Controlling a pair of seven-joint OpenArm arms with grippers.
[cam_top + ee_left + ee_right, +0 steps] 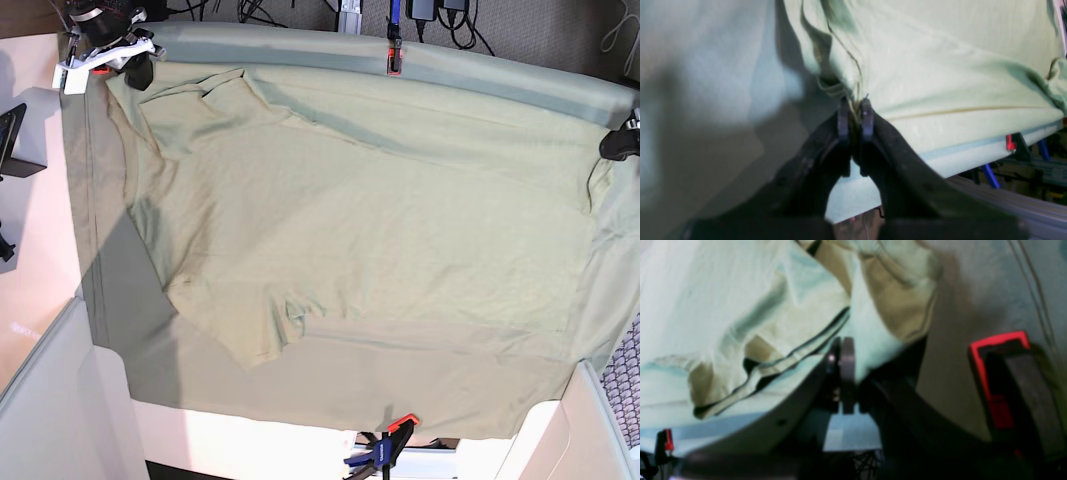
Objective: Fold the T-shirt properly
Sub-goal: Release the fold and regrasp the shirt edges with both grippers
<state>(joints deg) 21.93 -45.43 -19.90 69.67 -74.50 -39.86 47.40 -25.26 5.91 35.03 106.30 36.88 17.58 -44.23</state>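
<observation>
The pale sage-green T-shirt (360, 220) lies spread flat on the greyer-green tablecloth (130, 300). One sleeve (255, 335) points to the front edge. My right gripper (135, 68) is at the far left corner, shut on the shirt's edge. In the right wrist view its pads (847, 366) are pressed together where the hemmed cloth (780, 350) bunches up. My left gripper (618, 143) is at the far right edge of the table. In the left wrist view it (855, 106) is shut on a pinched fold of the shirt (923, 76).
Orange clamps hold the tablecloth at the far edge (392, 55) and the front edge (398, 432). One clamp (997, 373) stands right beside my right gripper, another (1010, 142) shows at the table edge. White walls stand at the front left (50, 400) and front right (600, 430).
</observation>
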